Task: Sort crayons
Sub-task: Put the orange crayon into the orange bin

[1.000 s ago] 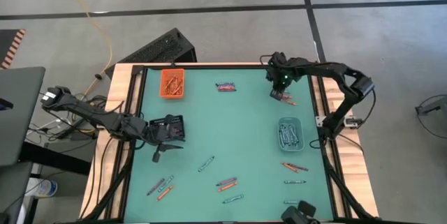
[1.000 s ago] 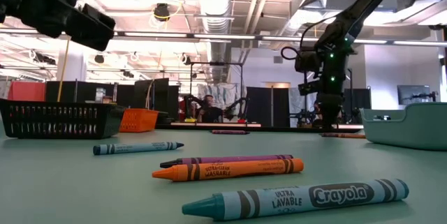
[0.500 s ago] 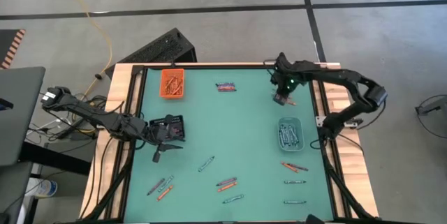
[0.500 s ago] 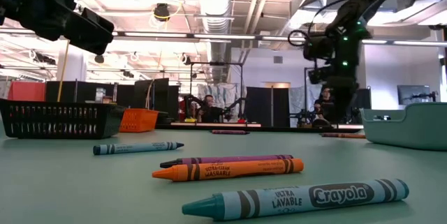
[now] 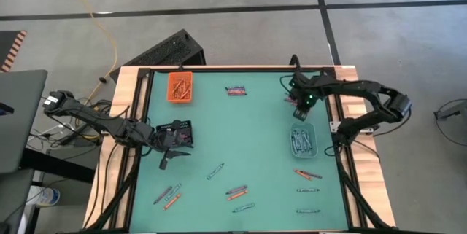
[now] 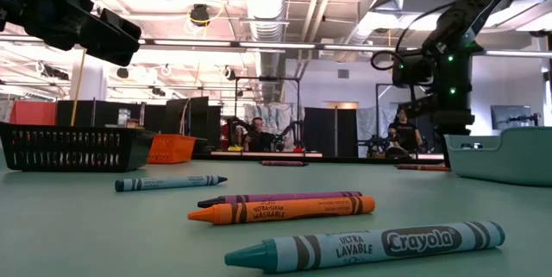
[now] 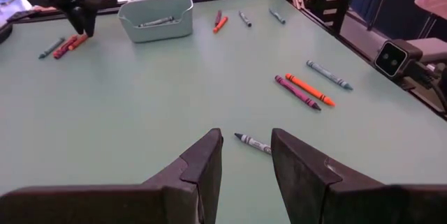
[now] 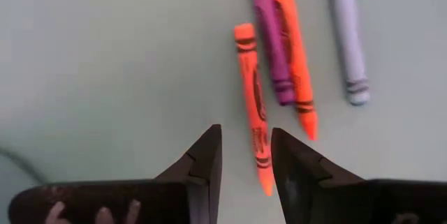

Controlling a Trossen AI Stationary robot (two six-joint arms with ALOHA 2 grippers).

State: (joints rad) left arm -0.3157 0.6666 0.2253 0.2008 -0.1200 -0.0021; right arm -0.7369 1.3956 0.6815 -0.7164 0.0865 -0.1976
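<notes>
The green table surface (image 5: 248, 132) is bounded by pale wooden side rails. Its centre is bare and gives the widest free space. Loose crayons lie mainly along the near edge and the near right side.

The right gripper (image 5: 300, 110) hangs near the far right corner, between the far rail and the pale blue-grey plastic tray (image 5: 303, 138). Its two dark fingers (image 8: 209, 155) stand a narrow gap apart and hold nothing. The right wrist view shows four crayons close below it: two orange crayons (image 8: 253, 105), a purple crayon (image 8: 269, 35) and a lilac crayon (image 8: 347, 35). The purple one touches an orange one along its length.

The left gripper (image 5: 164, 162) hangs beside the near edge of the black mesh basket (image 5: 177, 133) at the table's left side. Its fingers (image 7: 207, 165) are slightly apart and empty. A teal crayon (image 7: 253, 144) lies on the table just beyond the fingertips.

Containers:
- The orange mesh basket (image 5: 180, 87) at the far left holds crayons that appear to be orange.
- The pale blue-grey plastic tray holds several bluish crayons.
- The contents of the black mesh basket cannot be made out.

View differences:
- The low view alone shows crayon labels: a teal crayon marked "Crayola" (image 6: 366, 246), with an orange crayon (image 6: 282, 210) and a purple crayon (image 6: 280, 198) side by side behind it.
- The high view shows more of a small crayon cluster (image 5: 235, 90) near the far edge.
</notes>
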